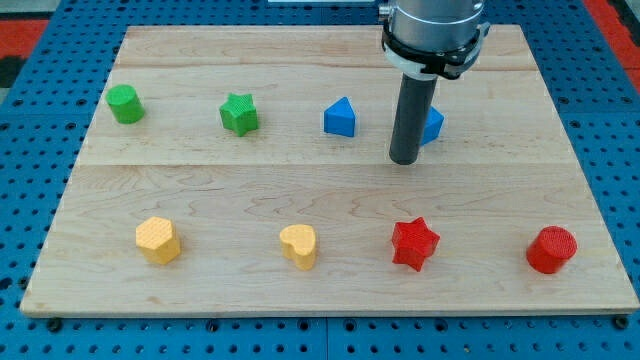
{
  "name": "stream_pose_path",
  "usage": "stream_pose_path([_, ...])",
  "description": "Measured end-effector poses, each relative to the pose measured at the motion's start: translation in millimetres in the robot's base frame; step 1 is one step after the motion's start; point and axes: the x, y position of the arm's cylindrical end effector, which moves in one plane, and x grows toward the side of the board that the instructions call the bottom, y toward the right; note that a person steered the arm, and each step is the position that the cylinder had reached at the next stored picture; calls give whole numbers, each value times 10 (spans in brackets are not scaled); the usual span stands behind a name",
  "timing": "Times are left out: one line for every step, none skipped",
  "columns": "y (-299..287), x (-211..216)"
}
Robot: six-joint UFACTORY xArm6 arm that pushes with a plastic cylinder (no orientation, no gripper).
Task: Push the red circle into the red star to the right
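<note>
The red circle (551, 250) lies near the view's bottom right of the wooden board (330, 290). The red star (415, 244) lies to its left along the same lower row, with a gap between them. My tip (404, 160) stands in the upper middle of the board, above the red star and well up-left of the red circle. It touches neither red block.
A blue block (432, 124) sits partly hidden just behind the rod. A blue triangle (341, 117), a green star (239, 113) and a green circle (125, 104) line the upper row. A yellow hexagon (158, 240) and a yellow heart (299, 245) lie at the bottom left.
</note>
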Motion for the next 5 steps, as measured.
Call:
stream_pose_path([0,0])
stream_pose_path([6,11])
stream_pose_path([338,100])
stream_pose_path([1461,221])
stream_pose_path([2067,254])
